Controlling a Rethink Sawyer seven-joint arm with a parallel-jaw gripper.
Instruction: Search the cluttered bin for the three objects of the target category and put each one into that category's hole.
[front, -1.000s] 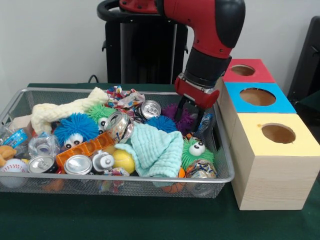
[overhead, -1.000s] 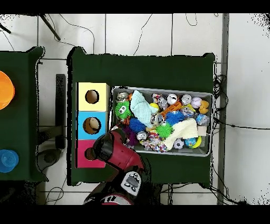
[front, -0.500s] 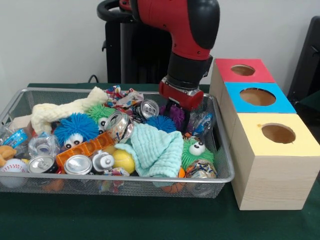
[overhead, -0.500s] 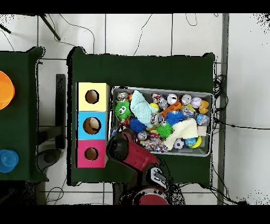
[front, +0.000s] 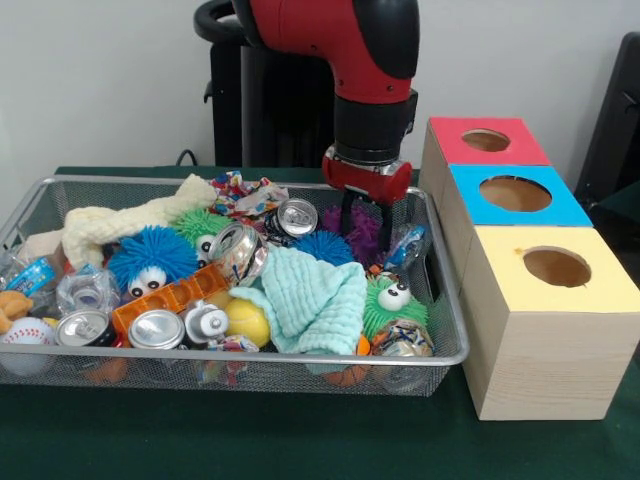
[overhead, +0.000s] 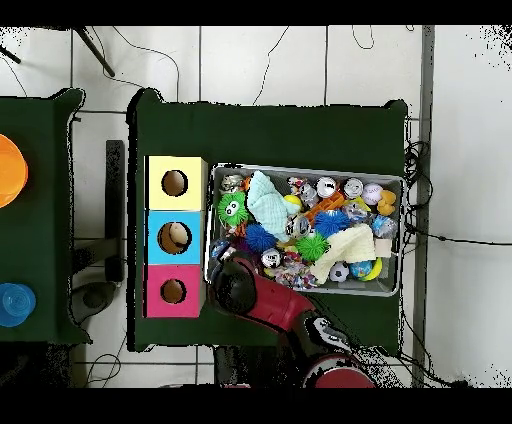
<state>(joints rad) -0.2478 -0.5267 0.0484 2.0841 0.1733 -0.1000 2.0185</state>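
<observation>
The tool (front: 363, 222) hangs over the far right corner of the wire bin (front: 300, 358), just above a purple fuzzy toy (front: 362, 232). Its two dark fingers (front: 345, 212) point down with a clear gap between them, so the tool is open and it holds nothing. In the overhead view the arm covers this corner of the bin, and the tool itself is hidden there.

The bin stands on the green desk (front: 250, 435) and it is full of mixed things. A green fuzzy toy with eyes (front: 392, 300) lies near the right wall of the bin, beside a mint cloth (front: 318, 295). A blue fuzzy toy with eyes (front: 152, 258) lies toward the left side, and a small blue fuzzy ball (front: 322, 247) lies just beside the purple one. Several cans are between them, for example one silver can (front: 298, 217) at the far side and another can (front: 156, 329) at the near wall. A cream cloth (front: 125, 222) lies along the far left part.

Three wooden boxes stand in a row touching the right side of the bin: a red box (front: 488, 141), a blue box (front: 515, 194) and a yellow box (front: 555, 270), each with a round hole on top.
</observation>
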